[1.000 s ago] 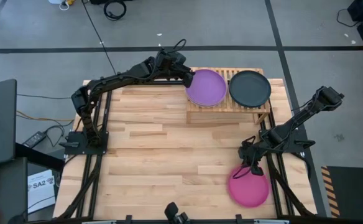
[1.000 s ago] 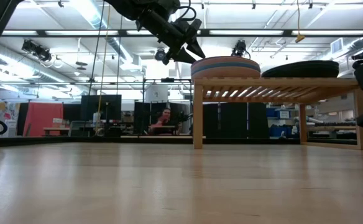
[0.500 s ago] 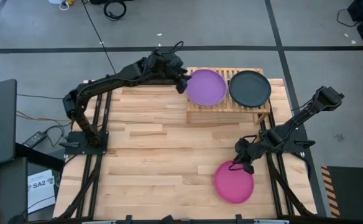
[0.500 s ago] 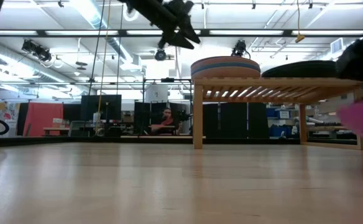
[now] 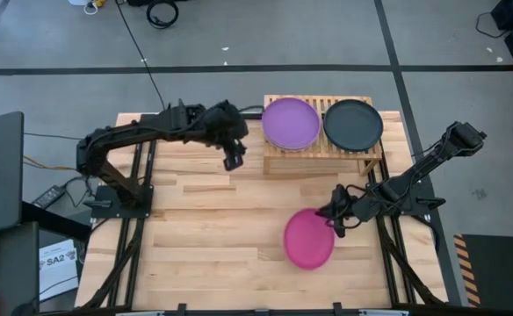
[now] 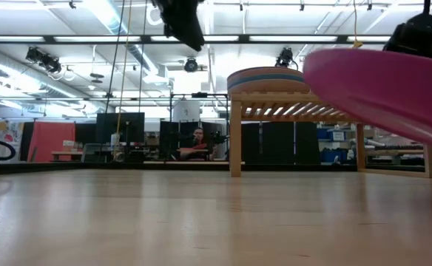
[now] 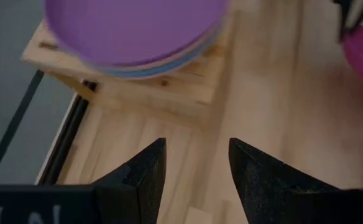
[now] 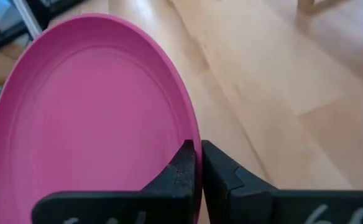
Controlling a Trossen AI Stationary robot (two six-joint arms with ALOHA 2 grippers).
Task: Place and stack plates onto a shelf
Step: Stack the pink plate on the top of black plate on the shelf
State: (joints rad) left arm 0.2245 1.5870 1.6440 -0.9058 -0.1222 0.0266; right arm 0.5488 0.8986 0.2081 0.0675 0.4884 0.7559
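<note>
Right gripper (image 8: 195, 163) pinches the magenta plate (image 8: 88, 118) rim — seemingly airborne (low view) — left gripper (image 7: 194, 171) gapes empty.

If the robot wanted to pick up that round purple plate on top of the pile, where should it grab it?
Probably by the thin rim. The round matte purple plate lies flat atop a stack on the low light-wood slatted shelf, so only its edge offers a pinch. Coming from the left side seems best, since the round black plate crowds its right.

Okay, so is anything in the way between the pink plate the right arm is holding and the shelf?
Nothing visible. The right gripper holds the pink plate off the table, with bare tabletop between it and the shelf. The left gripper hangs off the shelf's left end, beside the purple stack.
</note>
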